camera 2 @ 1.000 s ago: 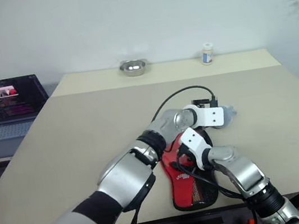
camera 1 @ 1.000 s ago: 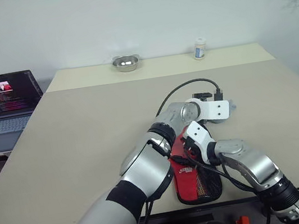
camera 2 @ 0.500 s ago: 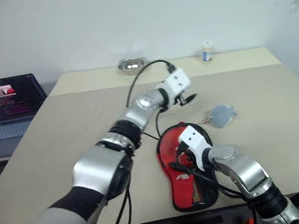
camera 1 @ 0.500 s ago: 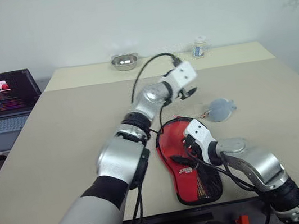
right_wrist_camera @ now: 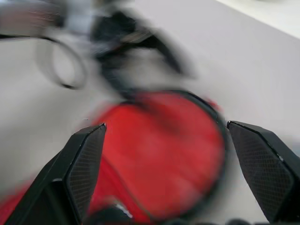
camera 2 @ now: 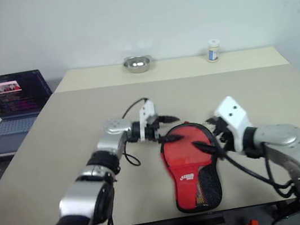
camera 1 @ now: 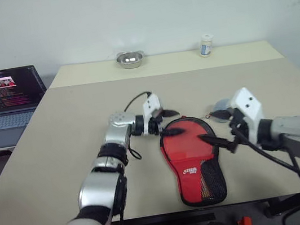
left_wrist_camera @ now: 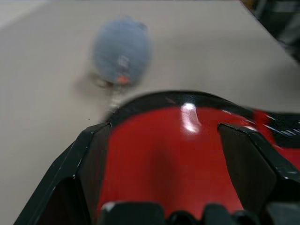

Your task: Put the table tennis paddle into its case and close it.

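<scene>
The case point(camera 1: 193, 160) lies flat near the front edge of the table point(camera 1: 74, 136), red face up, round end away from you and the mesh patch and white logo toward you. It looks shut around its rim, though you cannot see the zip clearly. The table tennis paddle itself is not distinguishable; judging by the full, rounded shape of the case, it probably sits inside.

Your left gripper point(camera 1: 169, 122) hangs at the round end of the case, fingers spread and empty. Your right gripper point(camera 1: 218, 140) hangs just over the case's right edge, fingers also spread wide and holding nothing. A small grey round object point(left_wrist_camera: 123, 50) rests on the table just beyond the case, its short chain reaching the case's rim.

To do this step well, check the whole rim for any gap before you pull back. If the zip is short of its end, pin the case flat with one gripper and draw the pull with the other, slowly, so the soft fabric does not bunch or slide toward the table edge.
</scene>
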